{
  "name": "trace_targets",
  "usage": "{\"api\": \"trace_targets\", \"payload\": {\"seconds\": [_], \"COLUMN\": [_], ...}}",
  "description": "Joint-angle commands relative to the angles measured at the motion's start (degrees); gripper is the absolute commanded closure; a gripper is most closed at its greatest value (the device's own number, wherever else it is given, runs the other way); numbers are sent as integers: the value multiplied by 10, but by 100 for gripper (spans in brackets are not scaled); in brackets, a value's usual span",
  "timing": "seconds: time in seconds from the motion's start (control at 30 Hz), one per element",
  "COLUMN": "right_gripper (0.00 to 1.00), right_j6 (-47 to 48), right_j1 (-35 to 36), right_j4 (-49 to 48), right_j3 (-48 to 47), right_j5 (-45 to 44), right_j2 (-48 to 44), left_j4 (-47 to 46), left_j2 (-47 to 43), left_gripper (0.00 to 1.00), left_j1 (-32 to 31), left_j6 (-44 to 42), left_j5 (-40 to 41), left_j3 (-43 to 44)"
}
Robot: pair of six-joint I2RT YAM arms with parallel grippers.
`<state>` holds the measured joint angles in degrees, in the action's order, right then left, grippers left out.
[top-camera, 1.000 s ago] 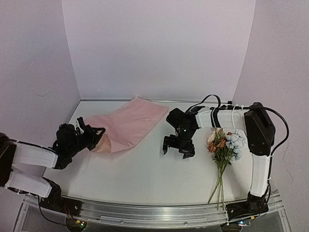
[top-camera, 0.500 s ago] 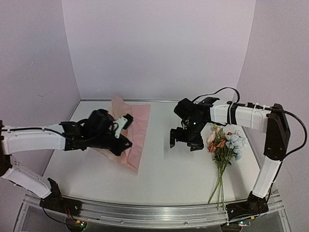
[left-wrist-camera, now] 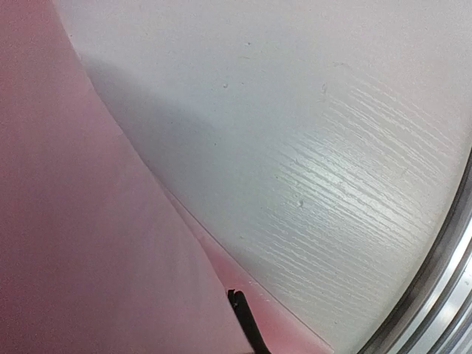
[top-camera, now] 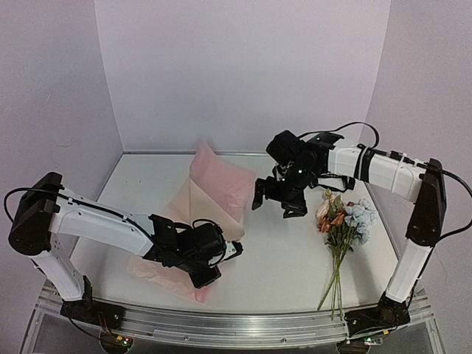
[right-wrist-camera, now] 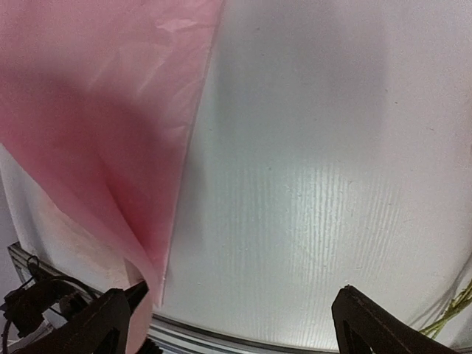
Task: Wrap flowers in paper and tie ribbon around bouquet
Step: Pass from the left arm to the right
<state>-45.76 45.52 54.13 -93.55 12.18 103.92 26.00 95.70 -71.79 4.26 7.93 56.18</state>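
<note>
On the near left part of the white table [top-camera: 295,269], the left gripper [top-camera: 223,254] is pressed together on the near portion of the paper [top-camera: 217,184]. The pink sheet runs from close to the rear wall [top-camera: 243,74] down toward the metal rail [top-camera: 258,324] at the front edge. Its rear part stands up in a tall fold, and its near part lies flat on the surface. The left forearm [top-camera: 103,221] lies across the sheet and covers its middle. The right gripper [top-camera: 280,205] hangs above the table just beside the right edge of the raised fold, with its jaws spread wide and nothing between them. The flowers [top-camera: 345,217] lie flat on the table just right of that gripper, clear of the paper, heads toward the rear and stems pointing at the right arm's base. A black cable [top-camera: 354,127] loops above the right arm. From overhead, the wrist body hides the exact pinch point of the left gripper. The left wrist view is mostly filled by white table, with blurred pink sheet along the left side and only one dark fingertip [left-wrist-camera: 243,321] showing at the bottom edge. The right wrist view cuts off both fingers [right-wrist-camera: 103,324] at the bottom edge and shows only a few green stems at the lower right corner.
</note>
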Motion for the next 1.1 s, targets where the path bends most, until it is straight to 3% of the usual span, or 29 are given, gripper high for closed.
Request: {"api": "trace_targets", "payload": {"seconds": [0.0, 0.27, 0.4, 0.53, 0.7, 0.77, 0.83, 0.9, 1.07], "right_gripper": [2, 3, 11, 32, 81, 100, 100, 100, 100], "right_j6": [-15, 36, 46, 48, 52, 55, 58, 58, 47], "right_j1": [20, 38, 39, 40, 41, 41, 41, 41, 43], "right_j4": [4, -12, -12, -13, -13, -13, -13, -13, -22], "right_j3": [-72, -167, -187, -186, -174, -168, -158, -145, -123], "right_j5": [46, 129, 160, 174, 175, 170, 162, 146, 119], "right_j2": [52, 148, 179, 192, 190, 183, 169, 155, 130], "left_j4": [-7, -1, -2, -6, -20, -29, -39, -51, -100], "left_j2": [-20, -24, -32, -36, -50, -65, -88, -116, -215], "left_gripper": [100, 100, 100, 100, 99, 85, 55, 38, 24], "left_j1": [-5, -13, -14, -14, -13, -12, -11, -9, 32], "left_j6": [-10, -10, -9, -8, 4, 18, 34, 50, 97], "left_j5": [23, 20, 23, 30, 37, 45, 48, 45, -26], "left_j3": [14, 6, 3, -2, -15, -23, -30, -39, -66]}}
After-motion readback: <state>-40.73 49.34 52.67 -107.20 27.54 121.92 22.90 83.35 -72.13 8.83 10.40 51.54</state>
